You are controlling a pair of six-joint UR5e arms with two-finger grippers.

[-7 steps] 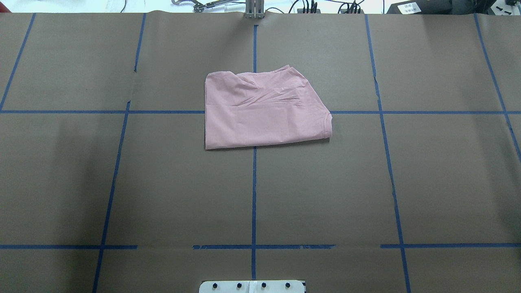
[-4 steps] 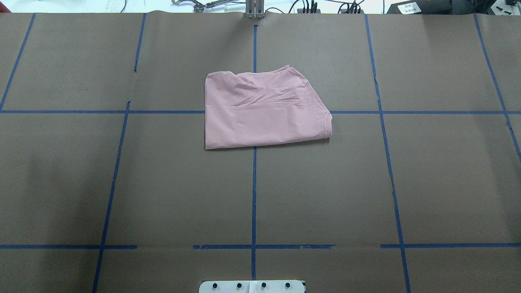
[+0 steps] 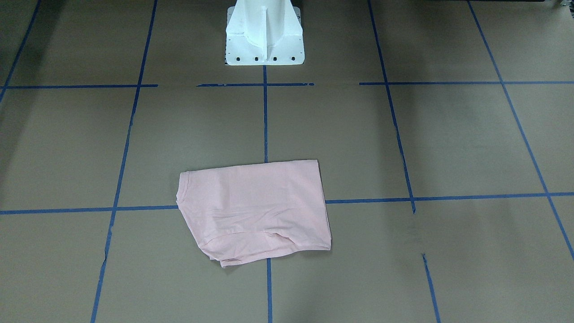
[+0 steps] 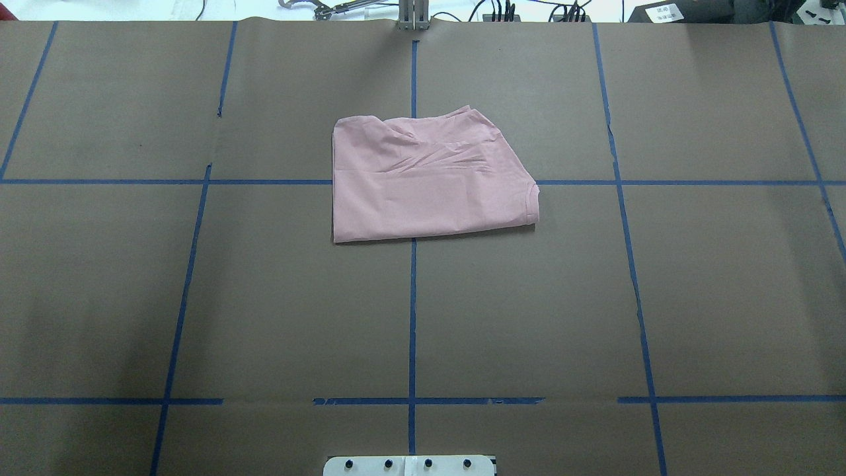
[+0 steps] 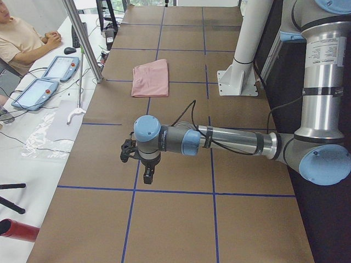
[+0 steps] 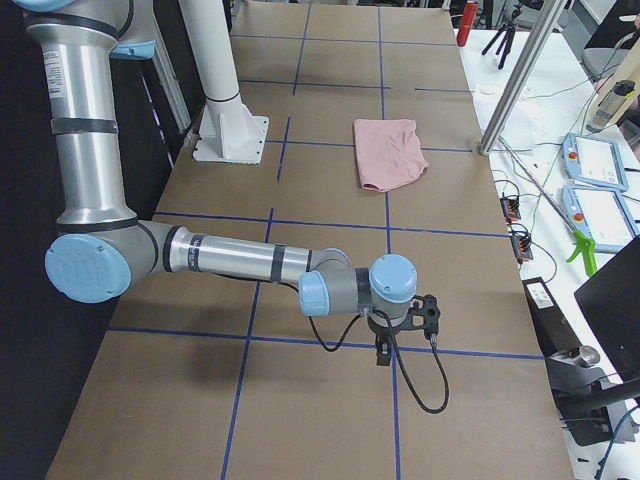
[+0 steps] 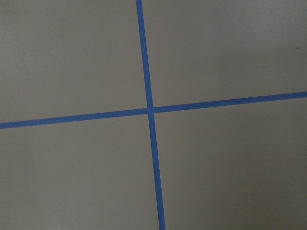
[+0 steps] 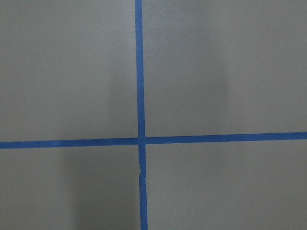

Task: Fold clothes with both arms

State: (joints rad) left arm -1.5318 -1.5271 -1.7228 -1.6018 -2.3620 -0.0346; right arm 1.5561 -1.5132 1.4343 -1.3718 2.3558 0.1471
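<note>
Shirt [image 4: 429,182] lay folded, plain side up, mid-table [image 4: 264,297], over a blue tape [image 4: 412,317] crossing. Left pincer [image 5: 147,174] and right pincer [image 6: 384,350] hung above opposite table ends, well apart from the shirt. Couldn't tell whether either pincer was apart or together.

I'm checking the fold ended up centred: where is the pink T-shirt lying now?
In the overhead view the folded pink T-shirt lies mid-table, covering the crossing of the central blue tape lines, well beyond the white pedestal base at the near edge.
</note>
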